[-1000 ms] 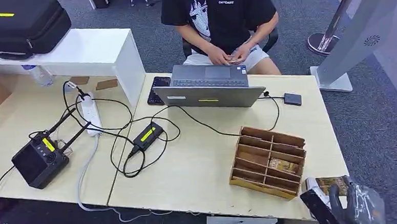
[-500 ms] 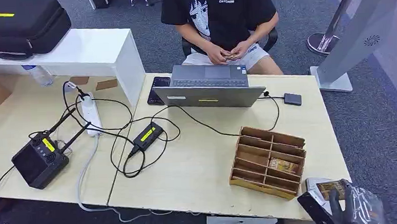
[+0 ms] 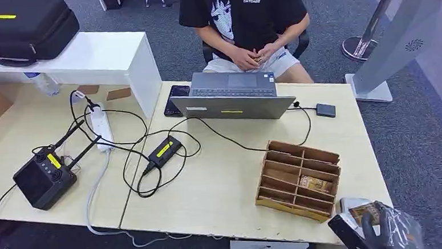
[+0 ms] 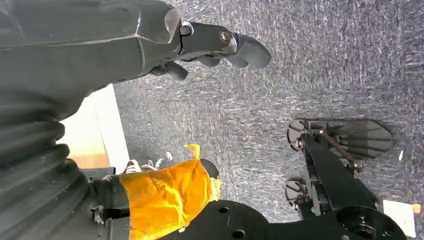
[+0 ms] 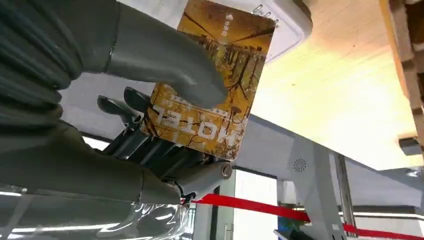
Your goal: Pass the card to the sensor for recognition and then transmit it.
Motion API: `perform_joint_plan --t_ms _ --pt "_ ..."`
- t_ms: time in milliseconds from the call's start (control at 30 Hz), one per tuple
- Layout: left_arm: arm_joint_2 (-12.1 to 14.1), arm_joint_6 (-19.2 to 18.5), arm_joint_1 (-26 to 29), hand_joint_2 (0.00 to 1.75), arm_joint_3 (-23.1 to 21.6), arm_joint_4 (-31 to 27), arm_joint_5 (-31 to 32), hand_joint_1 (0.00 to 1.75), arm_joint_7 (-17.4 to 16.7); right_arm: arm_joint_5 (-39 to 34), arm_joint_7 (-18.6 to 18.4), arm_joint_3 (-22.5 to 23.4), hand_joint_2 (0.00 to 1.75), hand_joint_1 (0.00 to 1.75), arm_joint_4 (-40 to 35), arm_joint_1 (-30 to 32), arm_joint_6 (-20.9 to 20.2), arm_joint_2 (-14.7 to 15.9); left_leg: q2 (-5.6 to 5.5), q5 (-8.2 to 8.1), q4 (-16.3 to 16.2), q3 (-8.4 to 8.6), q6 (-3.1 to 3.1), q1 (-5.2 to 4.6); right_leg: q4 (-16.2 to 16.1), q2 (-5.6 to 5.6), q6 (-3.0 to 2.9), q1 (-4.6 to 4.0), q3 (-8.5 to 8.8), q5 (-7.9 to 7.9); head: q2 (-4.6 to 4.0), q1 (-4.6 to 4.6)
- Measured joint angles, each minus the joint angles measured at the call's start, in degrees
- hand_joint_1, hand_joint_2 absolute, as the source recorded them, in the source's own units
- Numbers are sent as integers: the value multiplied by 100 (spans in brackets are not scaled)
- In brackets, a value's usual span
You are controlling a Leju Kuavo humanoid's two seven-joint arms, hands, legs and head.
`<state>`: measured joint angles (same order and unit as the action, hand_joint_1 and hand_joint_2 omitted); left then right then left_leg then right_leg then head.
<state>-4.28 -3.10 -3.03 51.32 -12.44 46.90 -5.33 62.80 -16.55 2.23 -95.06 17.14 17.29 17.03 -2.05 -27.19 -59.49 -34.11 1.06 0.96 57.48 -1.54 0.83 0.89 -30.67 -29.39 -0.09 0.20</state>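
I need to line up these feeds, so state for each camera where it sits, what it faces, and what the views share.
Head view: high on the body, facing down at the table; right hand at the lower edge.
Left wrist view: behind the hanging left hand, facing the carpet.
Right wrist view: behind the right hand, facing the card it holds by the white sensor.
Shared: head and right wrist views both show card, sensor and table.

Glossy printed card [image 5: 215, 75], matt pale wood table [image 3: 222, 181], brown cardboard organizer [image 3: 298, 179].
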Motion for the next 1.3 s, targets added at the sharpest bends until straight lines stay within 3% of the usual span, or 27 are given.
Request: perform_joint_plan --t_ms 267,300,433,567,667,967,1300 --pt "0 0 -4 175 4 0 13 0 0 -7 85 -61 0 175 9 -14 263 20 0 0 0 0 0 0 0 0 0 0 0 0 0 -2" --pt "-2 0 -4 175 7 0 13 0 0 -29 162 -63 175 175 -9 -13 383 17 0 0 0 0 0 0 0 0 0 0 0 0 0 0" --pt "-4 4 -6 175 48 0 11 0 -2 -232 529 -63 175 175 -188 -8 986 -53 0 0 0 1 0 0 0 0 0 0 0 0 0 0" --pt "-20 20 -7 175 109 0 18 0 -2 -361 1065 -90 175 175 -510 -12 1832 -311 0 0 0 1 0 1 1 0 0 0 0 0 0 0" --pt "-26 20 -9 175 135 0 48 0 -2 -343 1361 -218 175 175 -800 -34 2157 -461 1 0 1 1 0 1 1 -1 0 -1 1 0 0 -2" --pt "-44 2 -18 175 144 0 171 0 -2 -249 1502 -595 175 175 -1167 -408 2208 -551 1 1 -1 1 0 0 1 -1 3 1 3 2 0 0" --pt "-44 -15 -20 175 146 0 205 0 -2 -417 1545 -745 175 175 -1165 -420 2216 -551 0 1 -1 1 0 0 1 0 2 1 1 2 0 0"
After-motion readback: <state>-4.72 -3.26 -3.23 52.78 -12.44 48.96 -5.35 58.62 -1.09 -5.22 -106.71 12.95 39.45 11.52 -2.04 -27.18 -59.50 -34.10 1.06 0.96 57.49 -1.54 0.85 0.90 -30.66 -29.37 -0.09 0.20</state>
